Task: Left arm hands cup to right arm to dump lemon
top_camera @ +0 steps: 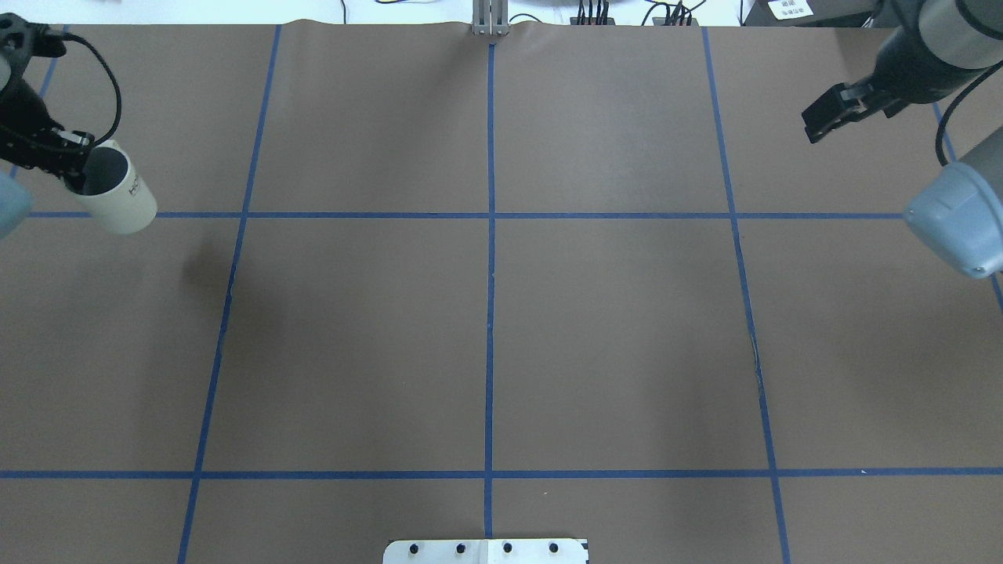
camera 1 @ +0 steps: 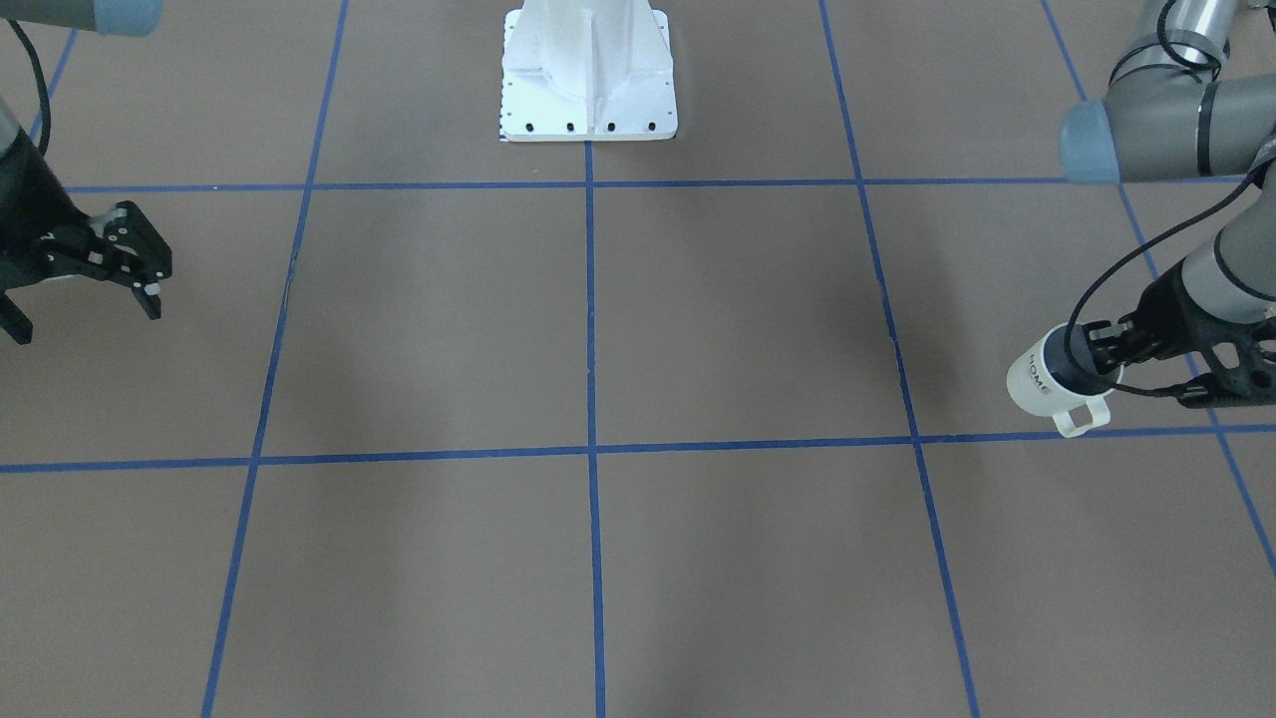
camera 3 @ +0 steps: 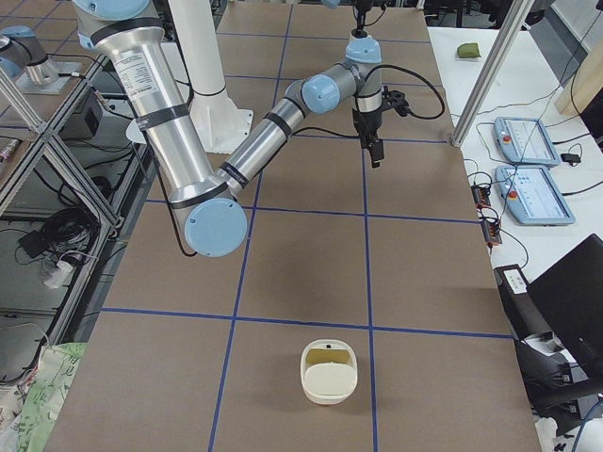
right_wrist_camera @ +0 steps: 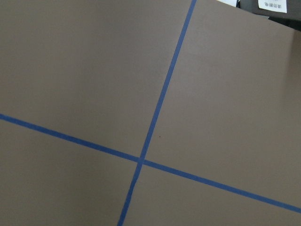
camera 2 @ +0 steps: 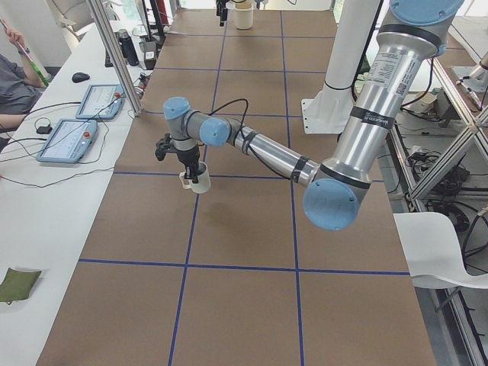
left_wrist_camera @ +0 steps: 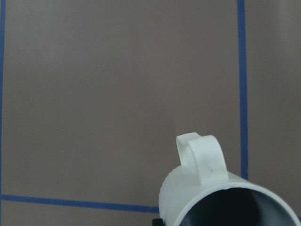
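My left gripper [camera 1: 1100, 351] is shut on the rim of the off-white cup [camera 1: 1047, 374], with one finger inside the mouth. The cup [top_camera: 117, 194] hangs tilted above the table at its far left, casting a shadow on the mat. In the left wrist view the cup [left_wrist_camera: 207, 193] fills the bottom right, its handle [left_wrist_camera: 200, 157] pointing up and its inside dark grey. The lemon is hidden. My right gripper [camera 1: 85, 314] hovers open and empty at the opposite end of the table [top_camera: 823, 121].
Blue tape lines [top_camera: 490, 313] divide the brown mat into squares. The white robot base [camera 1: 588, 75] stands at mid-table. A white container [camera 3: 329, 370] with a yellowish patch inside sits near the table's right end. Tablets [camera 2: 69, 141] and a seated person [camera 2: 11, 76] are across the table from the base.
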`<state>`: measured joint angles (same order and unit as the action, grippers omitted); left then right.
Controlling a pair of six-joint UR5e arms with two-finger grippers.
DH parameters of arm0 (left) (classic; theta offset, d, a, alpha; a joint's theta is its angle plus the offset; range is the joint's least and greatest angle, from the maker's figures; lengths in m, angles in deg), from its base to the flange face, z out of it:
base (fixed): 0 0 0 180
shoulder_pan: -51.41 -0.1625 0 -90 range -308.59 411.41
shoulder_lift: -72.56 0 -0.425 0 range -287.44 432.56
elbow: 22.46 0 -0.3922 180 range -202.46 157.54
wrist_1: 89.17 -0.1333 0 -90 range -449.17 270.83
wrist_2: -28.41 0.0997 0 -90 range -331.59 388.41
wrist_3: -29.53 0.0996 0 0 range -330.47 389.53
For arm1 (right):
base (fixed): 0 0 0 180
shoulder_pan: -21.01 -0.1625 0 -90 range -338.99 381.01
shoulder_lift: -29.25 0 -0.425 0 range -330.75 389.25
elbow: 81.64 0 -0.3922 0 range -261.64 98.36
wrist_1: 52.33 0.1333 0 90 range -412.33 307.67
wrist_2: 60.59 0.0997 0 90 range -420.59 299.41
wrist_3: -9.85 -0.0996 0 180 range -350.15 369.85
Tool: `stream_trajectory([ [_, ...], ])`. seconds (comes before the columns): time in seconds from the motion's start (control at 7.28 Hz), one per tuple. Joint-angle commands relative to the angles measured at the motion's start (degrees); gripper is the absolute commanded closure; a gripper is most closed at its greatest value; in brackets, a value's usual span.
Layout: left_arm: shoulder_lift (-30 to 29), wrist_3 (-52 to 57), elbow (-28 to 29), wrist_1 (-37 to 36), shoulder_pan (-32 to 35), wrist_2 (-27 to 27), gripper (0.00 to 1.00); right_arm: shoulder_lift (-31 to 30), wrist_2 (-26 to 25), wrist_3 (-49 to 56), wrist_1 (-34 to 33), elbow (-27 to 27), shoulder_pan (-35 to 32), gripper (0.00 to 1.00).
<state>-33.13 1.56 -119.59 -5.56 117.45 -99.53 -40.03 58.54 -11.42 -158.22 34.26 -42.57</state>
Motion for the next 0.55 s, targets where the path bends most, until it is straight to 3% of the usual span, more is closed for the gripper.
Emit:
stream_trajectory([
  [0.0,11.86,-4.59,-4.8,9.06,-0.03,-2.93,1.0,-8.37,4.96,9.01,-0.2,1.17,-3.91,0.0],
  [0.27,18.31,-16.1,-3.78,24.16,-0.47,-2.93,1.0,-13.5,5.06,8.88,0.07,2.93,-3.92,0.0],
  [0.41,18.41,-20.33,-2.02,26.58,-0.64,-2.93,1.0,-13.6,4.89,8.44,-0.02,2.93,-3.83,0.0],
])
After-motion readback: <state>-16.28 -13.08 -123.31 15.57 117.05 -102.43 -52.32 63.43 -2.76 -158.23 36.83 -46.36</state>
